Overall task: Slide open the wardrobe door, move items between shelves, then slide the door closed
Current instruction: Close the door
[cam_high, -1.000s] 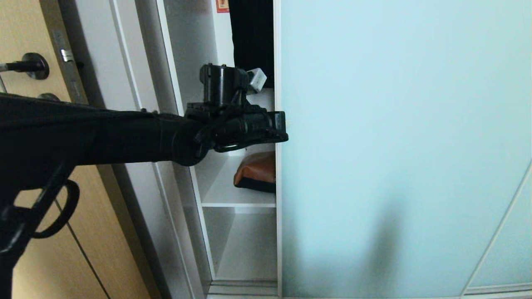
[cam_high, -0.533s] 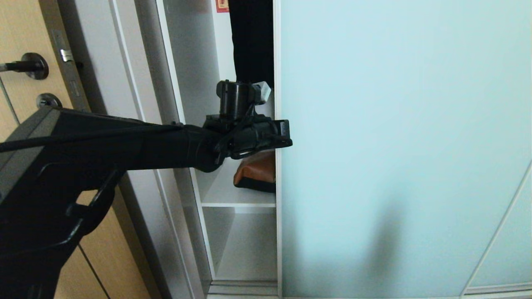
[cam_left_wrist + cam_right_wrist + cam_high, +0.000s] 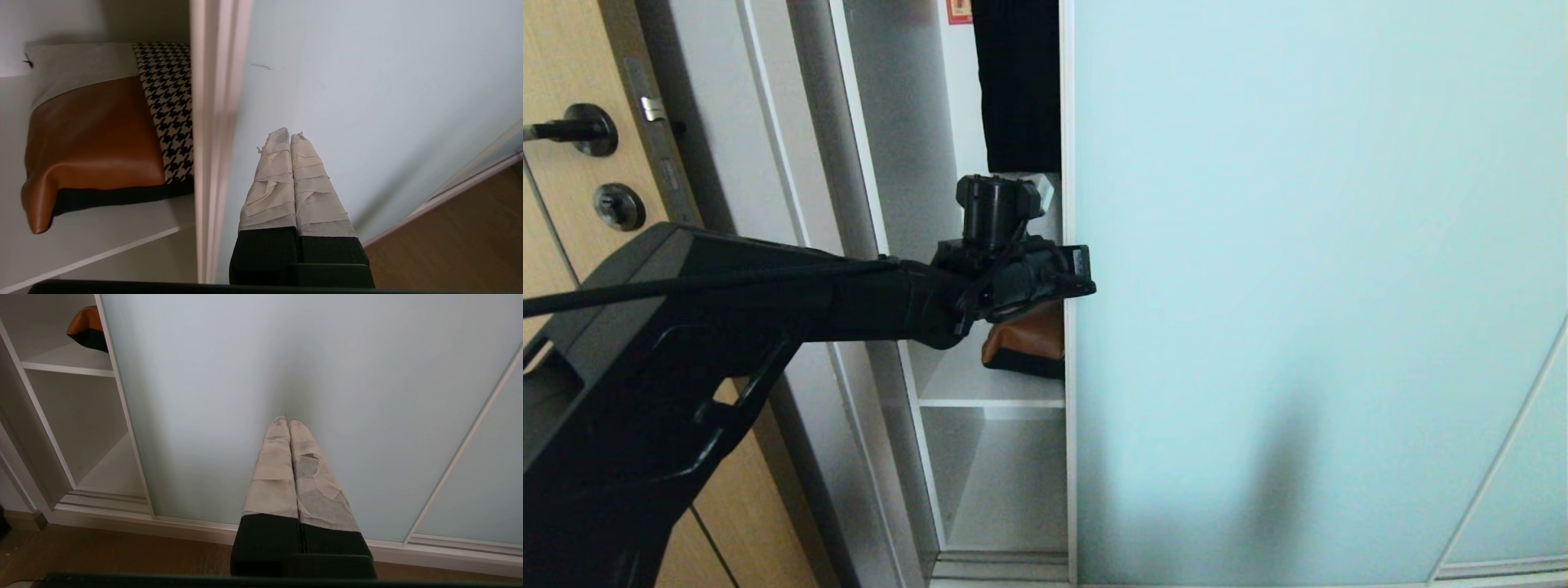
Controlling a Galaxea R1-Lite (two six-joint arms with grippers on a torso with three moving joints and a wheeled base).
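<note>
Reaching across the middle of the head view from the lower left, the left hand is sitting at the leading edge of the sliding wardrobe door. Its taped fingers are pressed flat together and are gripping nothing; in the left wrist view they are lying against the frosted glass just beside the door's silver-white frame, on the glass side of it.

The door is filling the centre and right of the head view and is standing only part open, leaving a narrow gap at centre left. Its long axis is running top to bottom of the frame, and the frame edge is lying just left of the fingertips. The coming move appears to turn on this: the fingers would need to catch that vertical edge and push toward the right of the picture to widen the gap. The left hand is by far the nearer; the right hand is hanging low before the glass, fingers likewise closed and empty, well apart from the edge.

Inside the gap, the bag is resting on the upper shelf, below and just behind the left hand, half hidden by the door. The lower shelf is showing beneath it. A dark garment is hanging above.

A small red-and-yellow sticker is showing at the top centre of the head view; its writing is not legible. No brands are readable elsewhere.
</note>
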